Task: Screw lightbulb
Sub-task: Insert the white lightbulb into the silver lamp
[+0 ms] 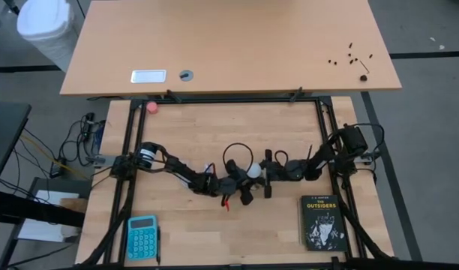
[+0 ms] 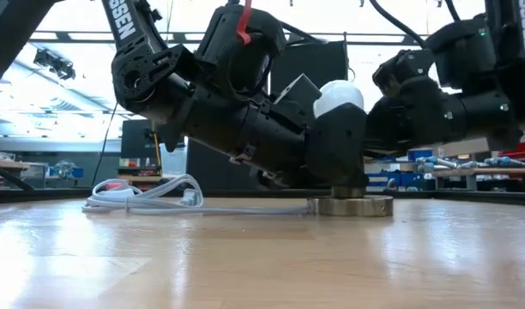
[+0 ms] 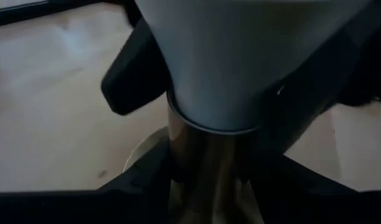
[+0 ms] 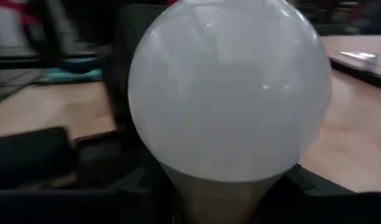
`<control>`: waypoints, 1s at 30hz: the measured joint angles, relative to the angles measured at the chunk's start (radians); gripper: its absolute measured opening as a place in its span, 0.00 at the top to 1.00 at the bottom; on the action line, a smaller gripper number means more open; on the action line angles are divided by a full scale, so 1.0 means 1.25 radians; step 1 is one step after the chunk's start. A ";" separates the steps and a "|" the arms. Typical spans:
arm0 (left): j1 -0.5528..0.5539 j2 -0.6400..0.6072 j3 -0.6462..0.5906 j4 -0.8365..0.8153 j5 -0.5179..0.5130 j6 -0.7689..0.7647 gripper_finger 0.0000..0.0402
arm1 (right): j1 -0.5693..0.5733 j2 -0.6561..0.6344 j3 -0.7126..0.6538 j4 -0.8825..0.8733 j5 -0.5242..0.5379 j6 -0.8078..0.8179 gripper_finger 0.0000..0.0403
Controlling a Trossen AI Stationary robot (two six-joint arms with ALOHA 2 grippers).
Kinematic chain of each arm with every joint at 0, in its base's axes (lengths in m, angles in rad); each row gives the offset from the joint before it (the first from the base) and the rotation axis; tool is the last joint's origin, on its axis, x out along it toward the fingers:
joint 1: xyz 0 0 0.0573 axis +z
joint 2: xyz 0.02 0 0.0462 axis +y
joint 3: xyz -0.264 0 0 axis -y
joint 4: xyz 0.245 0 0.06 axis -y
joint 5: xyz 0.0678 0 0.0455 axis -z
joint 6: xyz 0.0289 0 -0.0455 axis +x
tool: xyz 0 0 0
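My right pincer [image 1: 261,182] clamped on lightbulb [image 1: 253,172]; left pincer [image 1: 241,187] gripping socket [image 2: 350,205] mid-table. Risk: tilt, cross-threading.

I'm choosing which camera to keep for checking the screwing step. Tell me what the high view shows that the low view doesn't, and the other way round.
Only the high view shows the calculator, the book, the pink ball and which arm comes from which side.

Only the low view shows the socket disc flat on the table with the lightbulb upright above it, the white cord coiled beside it, and the room behind.

Both show the lightbulb mid-table with the left gripper and right gripper crowded around it.
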 joint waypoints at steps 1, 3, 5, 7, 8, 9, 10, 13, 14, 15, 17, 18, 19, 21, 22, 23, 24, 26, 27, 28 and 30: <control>0.000 0.000 0.000 -0.002 -0.002 0.000 0.54 | 0.009 0.001 0.004 -0.004 0.041 0.010 0.56; 0.002 0.000 0.001 -0.006 -0.002 0.000 0.54 | 0.028 0.003 0.009 0.002 0.106 0.027 0.56; 0.003 0.000 0.002 -0.007 -0.004 0.000 0.54 | 0.048 0.005 0.015 0.004 0.177 0.040 0.56; 0.003 0.001 0.003 -0.008 -0.007 0.000 0.54 | 0.067 0.006 0.027 -0.010 0.251 0.041 0.56; 0.004 0.001 0.003 -0.008 -0.010 0.000 0.54 | 0.075 0.006 0.036 -0.023 0.281 0.039 0.56; 0.004 0.001 0.003 -0.009 -0.014 0.000 0.54 | 0.081 0.006 0.046 -0.041 0.310 0.038 0.56; 0.004 0.001 0.002 -0.009 -0.018 0.000 0.54 | 0.088 0.006 0.056 -0.058 0.335 0.037 0.56; 0.004 0.001 0.002 -0.010 -0.024 -0.001 0.54 | 0.101 0.006 0.086 -0.109 0.390 0.039 0.56; 0.004 0.001 0.002 -0.010 -0.024 0.000 0.54 | 0.105 0.006 0.092 -0.120 0.400 0.039 0.56; 0.004 0.001 0.002 -0.010 -0.024 0.001 0.54 | 0.108 0.006 0.095 -0.124 0.406 0.037 0.56; 0.004 0.001 0.002 -0.010 -0.025 0.002 0.54 | 0.111 0.006 0.095 -0.123 0.409 0.035 0.56; 0.004 0.001 0.002 -0.010 -0.025 0.002 0.54 | 0.111 0.006 0.095 -0.123 0.409 0.034 0.56; 0.004 0.001 0.002 -0.011 -0.025 0.002 0.54 | 0.111 0.006 0.095 -0.122 0.407 0.032 0.55; 0.004 0.001 0.002 -0.011 -0.025 0.001 0.54 | 0.107 0.005 0.091 -0.118 0.384 0.028 0.54; 0.003 0.001 0.002 -0.011 -0.026 0.000 0.54 | 0.104 0.005 0.087 -0.109 0.363 0.025 0.52; 0.003 0.001 0.002 -0.011 -0.024 0.001 0.54 | 0.099 0.005 0.080 -0.100 0.335 0.021 0.50; 0.003 0.001 0.002 -0.010 -0.021 0.003 0.54 | 0.094 0.006 0.073 -0.084 0.300 0.021 0.48; 0.001 0.001 0.003 -0.012 -0.014 0.004 0.54 | 0.082 0.006 0.056 -0.052 0.231 0.031 0.42; 0.001 0.001 0.003 -0.012 -0.009 0.005 0.54 | 0.076 0.006 0.046 -0.035 0.202 0.039 0.39; 0.001 0.001 0.003 -0.012 -0.002 0.006 0.54 | 0.071 0.006 0.035 -0.018 0.177 0.044 0.36; 0.000 0.001 0.004 -0.013 0.000 0.007 0.54 | 0.065 0.006 0.014 0.013 0.137 0.059 0.29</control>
